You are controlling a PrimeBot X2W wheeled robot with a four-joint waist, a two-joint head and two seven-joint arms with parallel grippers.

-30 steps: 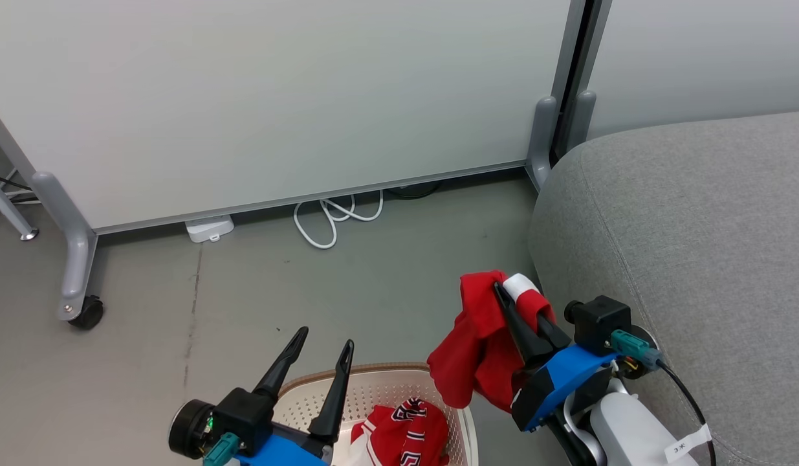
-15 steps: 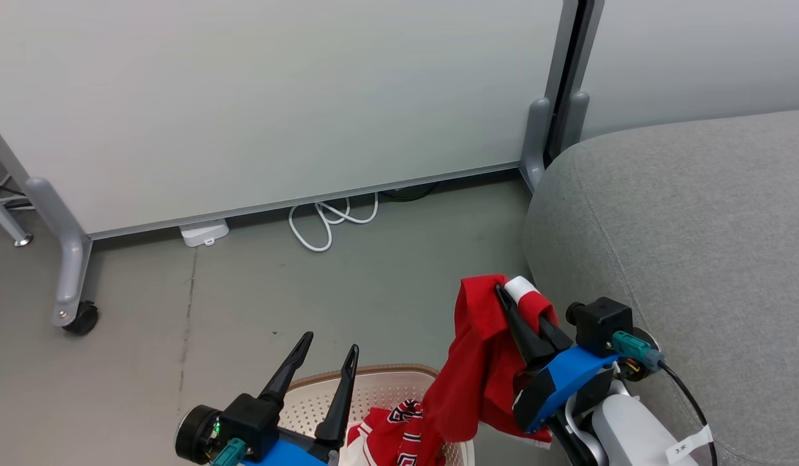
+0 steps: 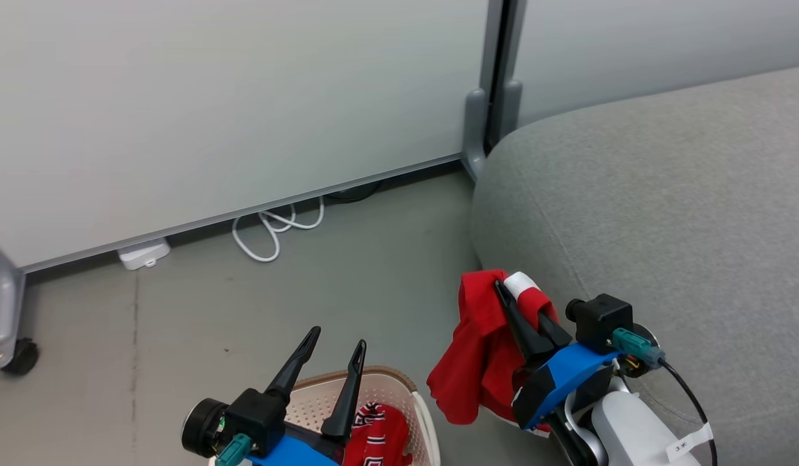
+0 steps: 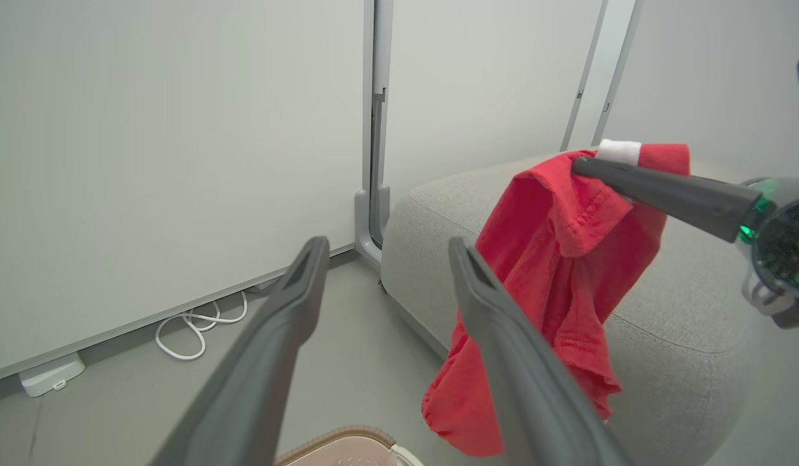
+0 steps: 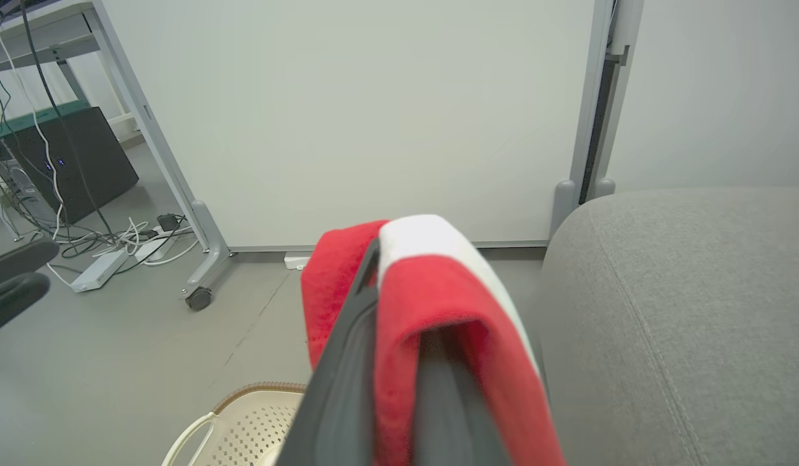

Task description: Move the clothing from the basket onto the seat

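Transfer phase. The right end effector (image 3: pixel 503 291), clamped tight on a bright red fabric garment with white trim (image 3: pixel 473 362), holds it aloft just beside the large grey upholstered seat (image 3: pixel 664 213). The head camera has swung seatward. The hem, trailing over the cream perforated plastic basket (image 3: pixel 399 378) half a second ago, now hangs clear. The left end effector (image 3: pixel 339 336) is spread wide and empty. The lettered red garment (image 3: pixel 380 433) awaits in the basket.

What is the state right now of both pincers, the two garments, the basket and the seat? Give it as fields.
right pincer: shut on held garment, raised beside seat
left pincer: open, empty, near basket
held garment: red with white trim, hanging free, outside basket, not yet on seat
lettered garment: red, lying in basket
basket: on floor, left of seat
seat: grey, no garment on the visible part
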